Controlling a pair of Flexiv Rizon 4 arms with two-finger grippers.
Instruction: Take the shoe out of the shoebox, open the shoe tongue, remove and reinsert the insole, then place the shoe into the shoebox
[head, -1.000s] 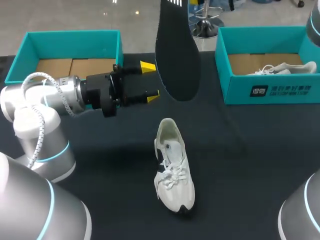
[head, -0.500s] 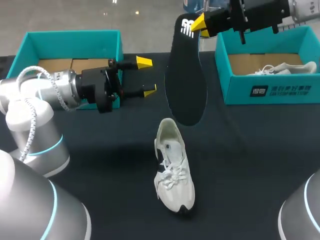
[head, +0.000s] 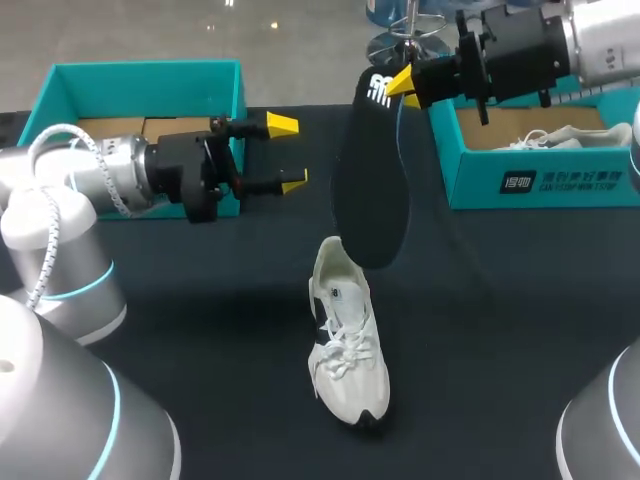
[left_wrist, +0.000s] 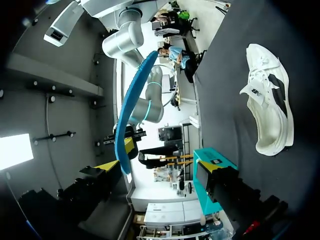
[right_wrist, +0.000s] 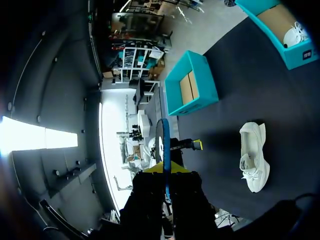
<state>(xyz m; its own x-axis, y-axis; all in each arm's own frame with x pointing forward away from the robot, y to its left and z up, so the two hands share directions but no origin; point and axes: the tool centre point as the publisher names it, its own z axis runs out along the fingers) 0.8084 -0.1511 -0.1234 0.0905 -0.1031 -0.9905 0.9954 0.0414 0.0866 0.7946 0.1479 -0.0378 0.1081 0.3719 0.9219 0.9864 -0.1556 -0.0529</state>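
Note:
A white shoe (head: 346, 335) lies on the black table, toe toward the front, its opening facing up. Its black insole (head: 372, 185) hangs upright just above the shoe's heel, with my right gripper (head: 405, 87) shut on the insole's top end. In the right wrist view the insole (right_wrist: 165, 145) shows edge-on between the shut right gripper's (right_wrist: 164, 171) fingers, with the shoe (right_wrist: 255, 157) beyond. My left gripper (head: 288, 153) is open and empty, to the left of the insole. In the left wrist view the insole (left_wrist: 130, 110) hangs ahead of the left gripper (left_wrist: 160, 167), apart from it, and the shoe (left_wrist: 270, 107) lies off to one side.
A teal shoebox (head: 60, 95) stands at the back left behind my left arm. A second teal shoebox (head: 470, 185) at the back right holds another white shoe (head: 570, 137). Bare black tabletop surrounds the shoe at the middle.
The right gripper has come into view from the upper right and lowered the insole toward the shoe's heel. The left gripper has drawn back a little to the left, still open.

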